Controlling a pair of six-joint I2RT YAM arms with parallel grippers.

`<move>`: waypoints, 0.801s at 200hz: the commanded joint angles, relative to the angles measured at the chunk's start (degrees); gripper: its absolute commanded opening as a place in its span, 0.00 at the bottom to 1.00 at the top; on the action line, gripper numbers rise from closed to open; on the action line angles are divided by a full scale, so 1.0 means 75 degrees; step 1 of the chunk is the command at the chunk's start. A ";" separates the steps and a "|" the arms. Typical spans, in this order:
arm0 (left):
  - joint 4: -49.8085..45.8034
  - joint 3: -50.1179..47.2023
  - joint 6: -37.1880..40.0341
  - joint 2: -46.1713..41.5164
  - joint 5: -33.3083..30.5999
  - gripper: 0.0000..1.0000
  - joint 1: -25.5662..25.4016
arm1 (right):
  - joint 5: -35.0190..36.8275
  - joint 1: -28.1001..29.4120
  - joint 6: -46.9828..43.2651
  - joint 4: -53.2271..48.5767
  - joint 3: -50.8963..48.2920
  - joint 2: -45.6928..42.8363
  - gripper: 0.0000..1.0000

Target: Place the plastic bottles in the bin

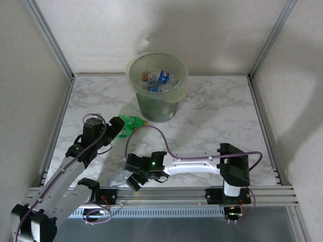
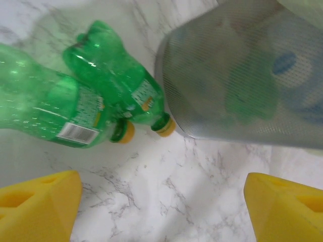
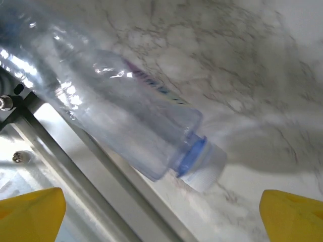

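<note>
Two green plastic bottles (image 2: pixel 116 75) with yellow caps lie side by side on the marble, caps toward the bin (image 2: pixel 237 75). From above they show as a green patch (image 1: pixel 133 122) at the bin's left foot. My left gripper (image 2: pixel 161 212) hangs open just short of them, nothing between its yellow fingertips (image 2: pixel 35 201). A clear bottle (image 3: pixel 116 121) with a blue neck ring and white cap lies along the front rail. My right gripper (image 3: pixel 161 217) is open over its cap end. The pale-green bin (image 1: pixel 156 108) holds several bottles (image 1: pixel 162 78).
The metal rail (image 3: pixel 75 186) runs along the table's front edge right beside the clear bottle. Frame posts and grey walls close in the left, right and back. Bare marble (image 1: pixel 217 116) lies to the right of the bin.
</note>
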 commanded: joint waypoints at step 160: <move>0.0852 -0.0245 -0.1064 -0.0037 0.1502 0.80 0.1519 | 0.0006 -0.0755 -0.3060 0.0539 0.1983 0.2615 0.86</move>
